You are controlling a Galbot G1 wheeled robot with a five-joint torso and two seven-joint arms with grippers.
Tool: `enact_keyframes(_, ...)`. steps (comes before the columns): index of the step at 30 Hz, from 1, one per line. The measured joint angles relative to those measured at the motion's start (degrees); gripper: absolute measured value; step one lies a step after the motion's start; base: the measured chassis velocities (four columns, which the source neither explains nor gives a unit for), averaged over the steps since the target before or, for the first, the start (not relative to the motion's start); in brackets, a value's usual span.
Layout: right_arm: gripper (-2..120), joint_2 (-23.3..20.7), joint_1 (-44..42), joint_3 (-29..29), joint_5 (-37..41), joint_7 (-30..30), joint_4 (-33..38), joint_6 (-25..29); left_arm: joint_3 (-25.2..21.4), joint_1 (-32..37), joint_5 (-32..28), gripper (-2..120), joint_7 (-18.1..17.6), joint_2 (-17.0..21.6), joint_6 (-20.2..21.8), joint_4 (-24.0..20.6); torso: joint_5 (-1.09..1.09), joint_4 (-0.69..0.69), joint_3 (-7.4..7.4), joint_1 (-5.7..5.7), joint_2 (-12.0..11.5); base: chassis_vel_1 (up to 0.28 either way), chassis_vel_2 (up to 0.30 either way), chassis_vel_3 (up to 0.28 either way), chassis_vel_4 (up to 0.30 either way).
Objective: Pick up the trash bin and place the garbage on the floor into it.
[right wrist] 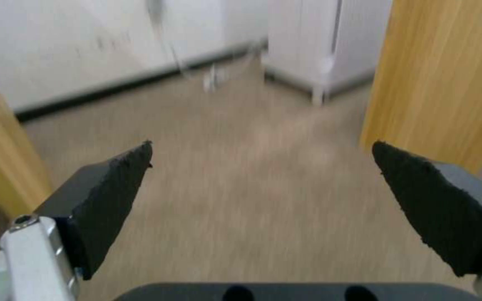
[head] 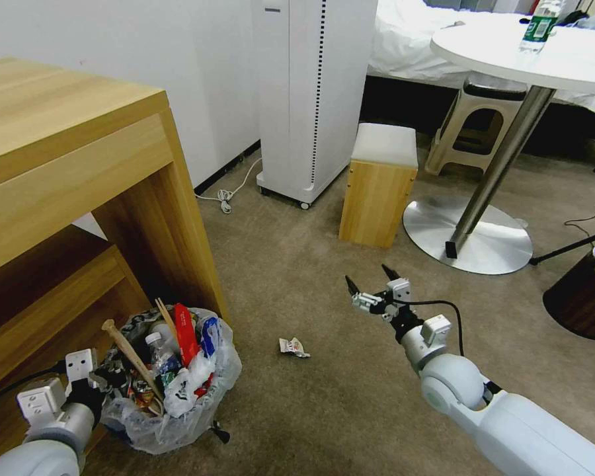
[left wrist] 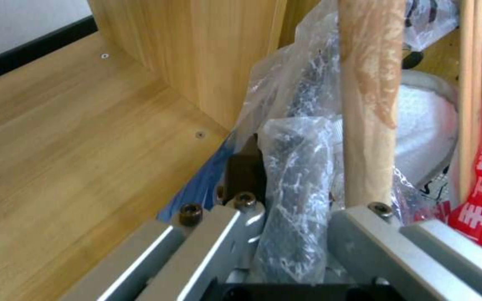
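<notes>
The trash bin (head: 178, 410), lined with a crinkled clear bag, is at the foot of the desk, stuffed with garbage: a wooden stick (head: 129, 354), a red carton (head: 186, 334), a small bottle (head: 160, 354). My left gripper (head: 107, 380) is shut on the bin's near rim; in the left wrist view its fingers (left wrist: 241, 167) pinch the bag (left wrist: 297, 167) beside the stick (left wrist: 366, 104). One crumpled white wrapper (head: 293, 346) lies on the beige floor (head: 324, 410). My right gripper (head: 370, 281) hovers open and holds nothing, above the carpet beyond the wrapper; its pads (right wrist: 118, 184) stand wide apart.
A wooden desk (head: 66, 165) stands right beside the bin. Farther off are a white appliance (head: 311, 99) with a loose cable (head: 226, 195), a wooden stool (head: 377, 182), the round table's metal base (head: 469, 231) and a dark brown bin (head: 585, 291).
</notes>
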Motion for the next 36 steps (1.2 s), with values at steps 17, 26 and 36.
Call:
enact_keyframes(17, 100, 4.3, 14.6, -14.2, 15.9, 9.0, -7.3, -20.4, 1.4, -1.6, 1.0, 1, 0.4, -0.4, -0.4, 1.2, 0.02, -0.02, 0.01, 0.0, 0.0, 0.0, 0.0, 0.0, 0.0)
enact_keyframes(26, 100, 12.7, 18.4, -19.6, 17.4, 12.1, -18.9, -22.1, 1.7, -1.6, 1.5, 1, 0.8, -0.8, -0.7, 1.8, 0.0, 0.01, 0.0, 0.0, 0.0, 0.0, 0.0, 0.0, 0.0)
enact_keyframes(36, 100, 27.8, 20.9, -24.7, 14.7, 9.2, -34.6, -22.7, 1.6, -1.2, 1.9, 1, 1.2, -1.5, -1.7, 1.9, 0.0, 0.0, 0.01, 0.0, 0.0, 0.0, 0.0, 0.0, 0.0)
